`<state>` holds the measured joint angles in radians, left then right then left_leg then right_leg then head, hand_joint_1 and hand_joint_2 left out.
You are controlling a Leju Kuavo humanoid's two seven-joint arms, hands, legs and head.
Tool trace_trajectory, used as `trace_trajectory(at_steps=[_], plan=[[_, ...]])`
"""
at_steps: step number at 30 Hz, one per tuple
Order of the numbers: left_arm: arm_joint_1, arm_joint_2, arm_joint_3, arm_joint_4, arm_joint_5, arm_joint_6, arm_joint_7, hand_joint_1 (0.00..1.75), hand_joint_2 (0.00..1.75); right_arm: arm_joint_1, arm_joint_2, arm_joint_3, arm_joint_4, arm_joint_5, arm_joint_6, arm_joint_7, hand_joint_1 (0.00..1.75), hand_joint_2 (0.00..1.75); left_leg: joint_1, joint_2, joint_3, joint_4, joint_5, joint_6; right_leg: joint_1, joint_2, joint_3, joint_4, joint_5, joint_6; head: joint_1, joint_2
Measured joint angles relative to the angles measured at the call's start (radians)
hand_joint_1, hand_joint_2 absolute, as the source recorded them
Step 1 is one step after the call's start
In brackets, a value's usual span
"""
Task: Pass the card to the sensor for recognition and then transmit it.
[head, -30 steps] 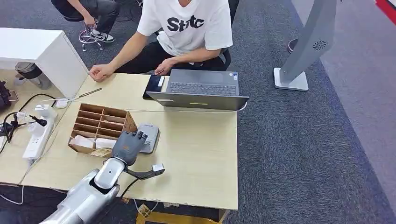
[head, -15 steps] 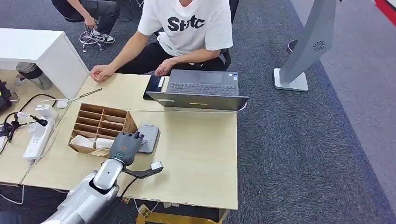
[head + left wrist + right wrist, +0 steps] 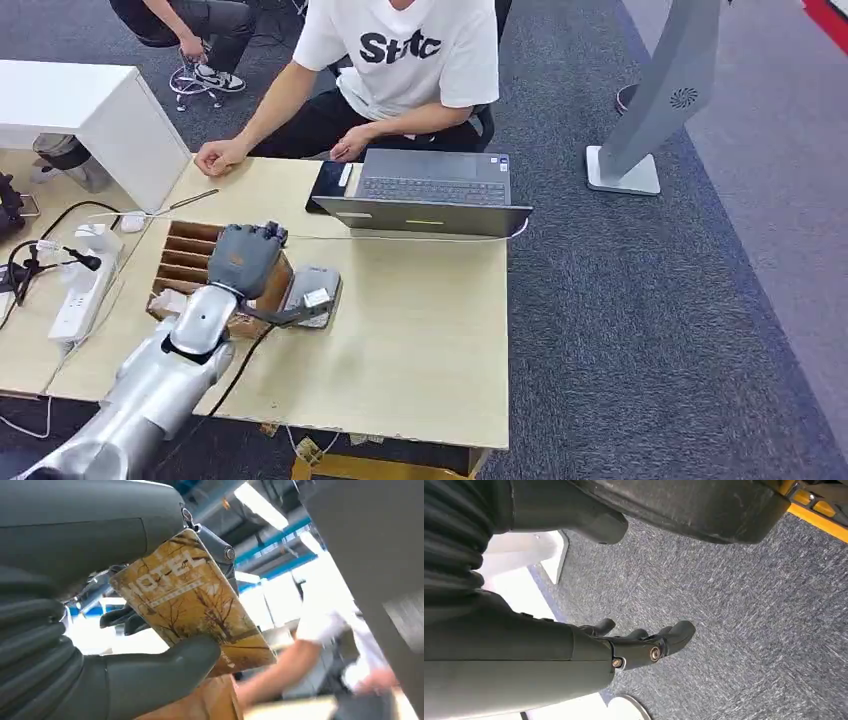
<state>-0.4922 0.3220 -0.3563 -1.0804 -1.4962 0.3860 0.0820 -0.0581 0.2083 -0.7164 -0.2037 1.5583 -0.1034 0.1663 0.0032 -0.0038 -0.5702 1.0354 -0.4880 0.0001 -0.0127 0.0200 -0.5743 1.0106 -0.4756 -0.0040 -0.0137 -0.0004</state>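
Overhead, wooden table (image 3: 420, 330) on grey carpet (image 3: 650, 300); laptop (image 3: 430, 190) at far edge.

open laptop (image 3: 430, 190) at table's (image 3: 420, 340) far edge | white power strip (image 3: 80, 290) left | person (image 3: 400, 60) seated behind

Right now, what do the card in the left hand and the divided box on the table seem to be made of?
The card, held by the left hand, looks like glossy printed plastic: thin and flat, with a sheen over its yellow picture. The divided box seems plain brown cardboard or thin wood: matte, with thin slotted walls.
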Motion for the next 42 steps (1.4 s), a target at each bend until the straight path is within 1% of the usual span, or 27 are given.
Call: trace_trajectory(at_steps=[5,9,17,21,22,23,25,28,32,37,39,41,42], plan=[[-0.075,0.042,0.014,-0.064,-0.025,-0.033,0.0,1.75,1.75,0.0,0.0,0.005,0.0,0.0,0.0,0.001,0.0,1.75,0.0,0.0,0.0,0.0,0.0,0.0,0.0,0.0,0.0,0.0,0.0,0.0,0.0,0.0],[-0.117,0.084,0.021,-0.11,-0.034,-0.053,0.0,1.75,1.75,0.0,0.0,0.006,0.0,0.0,0.002,0.001,0.0,1.75,0.0,0.0,0.0,0.0,0.0,0.0,0.0,0.0,0.0,0.0,0.0,0.0,0.0,0.0],[-0.167,0.15,0.069,-0.168,0.003,-0.074,0.012,1.75,1.75,0.0,0.0,0.013,0.0,0.0,0.0,0.006,0.0,1.75,0.0,0.001,0.0,0.0,0.0,0.0,0.0,0.001,-0.001,0.0,0.0,0.0,0.0,0.0],[-0.173,0.169,0.089,-0.173,0.02,-0.069,0.013,1.75,1.75,0.0,0.0,0.014,0.0,-0.001,-0.001,0.008,0.0,1.75,0.0,0.0,0.0,0.0,0.0,0.0,0.0,0.001,-0.001,0.0,0.0,0.0,0.0,0.0],[-0.173,0.172,0.096,-0.175,0.024,-0.063,0.015,1.55,1.75,0.0,0.0,0.014,0.0,-0.002,-0.001,0.008,0.0,1.75,0.0,0.0,0.0,0.0,0.0,0.0,0.0,0.001,-0.001,0.0,0.0,0.0,0.0,0.0],[-0.172,0.172,0.101,-0.175,0.029,-0.056,0.019,0.0,1.75,0.0,0.0,0.014,0.0,-0.002,-0.002,0.008,0.0,1.75,0.0,0.0,-0.001,0.0,0.0,0.0,0.0,0.001,-0.001,0.0,0.0,0.0,0.0,0.0],[-0.165,0.172,0.111,-0.177,0.037,-0.031,0.023,0.0,1.75,0.0,0.0,0.014,0.0,-0.003,-0.002,0.008,0.0,1.75,0.0,0.0,-0.001,0.0,0.0,0.0,0.0,0.001,-0.001,0.0,0.0,0.0,0.0,0.0],[-0.145,0.163,0.139,-0.194,0.062,0.028,0.021,0.0,1.75,0.0,0.0,0.014,0.0,-0.008,-0.006,0.009,0.0,1.75,0.0,0.0,-0.001,0.0,0.0,0.0,0.0,0.0,-0.001,0.0,0.0,0.0,0.0,0.0],[-0.1,0.142,0.171,-0.228,0.077,0.052,0.011,0.0,1.75,0.0,0.0,0.014,0.0,-0.012,-0.006,0.011,0.0,1.75,0.0,0.0,-0.001,0.0,0.0,0.0,0.0,0.0,-0.001,0.0,0.0,0.0,0.0,0.0],[-0.063,0.131,0.194,-0.259,0.079,0.054,0.006,0.0,1.75,0.0,0.0,0.014,0.0,-0.018,-0.006,0.015,0.0,1.75,0.0,0.0,-0.001,0.0,0.0,0.0,0.0,0.0,-0.001,0.0,0.0,0.0,0.0,0.0],[-0.036,0.127,0.203,-0.285,0.1,0.053,-0.006,0.0,1.75,0.0,0.0,0.014,0.0,-0.021,-0.006,0.018,0.0,1.75,0.0,0.001,-0.001,0.0,0.0,0.0,0.0,0.001,-0.001,0.0,0.0,0.0,0.0,0.0],[0.008,0.124,0.205,-0.336,0.163,0.023,-0.035,0.0,1.75,0.001,0.0,0.014,0.0,-0.03,-0.006,0.019,0.0,1.75,0.0,0.001,-0.001,0.0,0.0,0.0,0.0,0.001,-0.001,0.0,0.0,0.0,0.0,0.0],[0.034,0.119,0.205,-0.37,0.21,-0.015,-0.049,0.0,1.75,0.001,0.0,0.014,0.0,-0.037,-0.008,0.021,0.0,1.75,0.0,0.001,-0.001,0.0,0.0,0.0,0.0,0.001,-0.001,0.0,0.0,0.0,0.0,0.0]])
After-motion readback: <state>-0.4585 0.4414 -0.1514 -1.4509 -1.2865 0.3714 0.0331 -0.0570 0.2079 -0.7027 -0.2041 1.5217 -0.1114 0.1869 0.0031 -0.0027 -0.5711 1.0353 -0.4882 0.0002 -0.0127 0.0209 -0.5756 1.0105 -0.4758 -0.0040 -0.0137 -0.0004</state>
